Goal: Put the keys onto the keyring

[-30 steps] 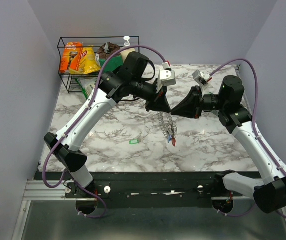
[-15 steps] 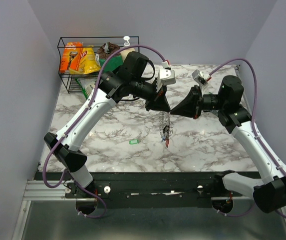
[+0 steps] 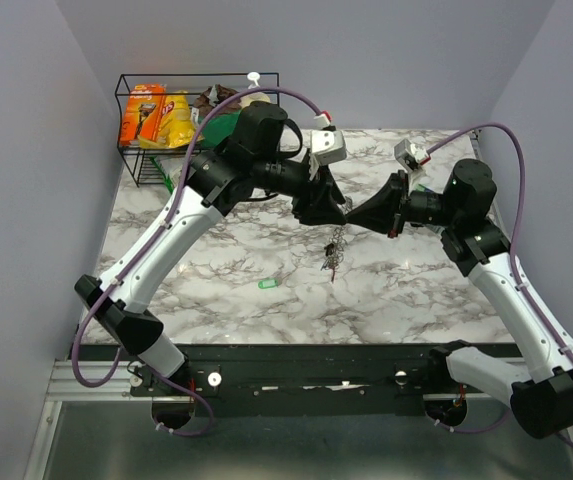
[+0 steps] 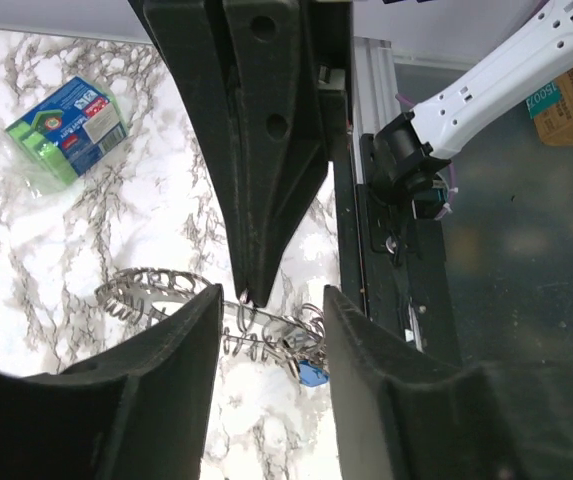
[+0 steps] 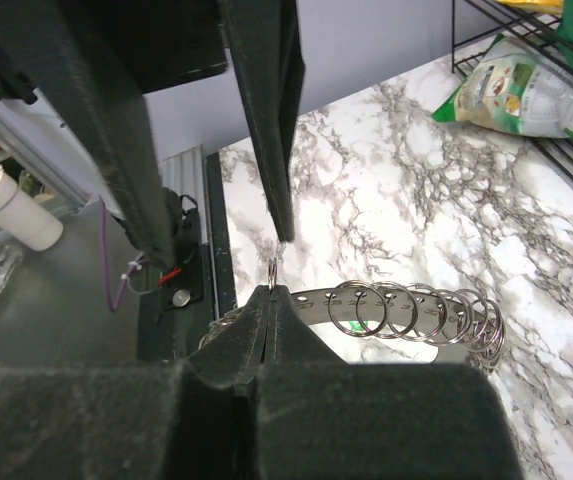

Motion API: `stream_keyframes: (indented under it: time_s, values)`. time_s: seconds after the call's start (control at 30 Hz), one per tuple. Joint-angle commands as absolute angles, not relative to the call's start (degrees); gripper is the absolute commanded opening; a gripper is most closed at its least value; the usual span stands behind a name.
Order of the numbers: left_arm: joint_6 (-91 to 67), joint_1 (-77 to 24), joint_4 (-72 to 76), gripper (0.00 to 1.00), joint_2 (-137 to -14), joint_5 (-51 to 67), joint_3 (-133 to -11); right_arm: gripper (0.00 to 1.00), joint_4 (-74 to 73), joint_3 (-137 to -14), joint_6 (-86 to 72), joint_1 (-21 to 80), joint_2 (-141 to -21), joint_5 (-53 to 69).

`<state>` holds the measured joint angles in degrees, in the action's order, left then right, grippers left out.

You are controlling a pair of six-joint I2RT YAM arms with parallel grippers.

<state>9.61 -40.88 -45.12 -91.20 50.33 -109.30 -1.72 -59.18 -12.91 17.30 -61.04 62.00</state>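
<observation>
Mid-threading: the right gripper (image 5: 269, 292), pressed together, pinches the keyring (image 3: 334, 250), which dangles below both tips. The left gripper (image 4: 268, 305) stands spread beside it; likely next, moving away from the ring.

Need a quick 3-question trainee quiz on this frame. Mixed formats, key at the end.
1. True or false: the left fingers are shut on the keyring.
2. What pinches the keyring? A) right fingers B) left fingers C) nothing
3. Fill in: the green packet lies on the ___.
Key: 1 false, they stand apart; 2 A; 3 table.
</observation>
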Motion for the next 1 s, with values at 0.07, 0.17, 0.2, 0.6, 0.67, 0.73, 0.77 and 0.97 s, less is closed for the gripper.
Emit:
stream_keyframes:
  time_s: [0.07, 0.17, 0.2, 0.6, 0.67, 0.73, 0.77, 0.97]
  values:
    - [-4.3, -38.1, -19.1, 0.72, -79.8, 52.6, -96.2, 0.01, 7.9, -57.4, -16.9, 17.6, -56.7, 56.3]
    - [-13.0, -34.8, -8.2, 0.74, -78.1, 58.3, -91.3, 0.01, 13.9, -54.7, -19.0, 17.6, -54.7, 54.7]
    - [-15.5, -33.7, -5.0, 0.74, -78.0, 59.9, -89.1, 0.01, 16.7, -54.1, -19.3, 17.6, -54.1, 53.8]
    - [-27.6, -30.4, 5.3, 0.72, -79.5, 62.3, -87.7, 0.01, 34.4, -48.7, -27.2, 17.6, -51.5, 53.2]
    - [-26.8, -30.6, 2.1, 0.71, -79.9, 61.2, -88.6, 0.01, 36.9, -48.2, -28.6, 17.6, -51.3, 53.2]
    - [-25.4, -30.8, -1.2, 0.71, -80.2, 59.2, -89.9, 0.01, 40.5, -47.4, -29.2, 17.6, -51.4, 52.7]
    - [-24.9, -30.9, -2.6, 0.71, -80.7, 58.3, -90.5, 0.01, 41.9, -47.1, -29.7, 17.6, -51.3, 52.5]
    - [-20.7, -32.8, -13.0, 0.66, -83.8, 53.9, -96.8, 0.01, 53.3, -42.5, -29.7, 17.6, -49.3, 49.0]
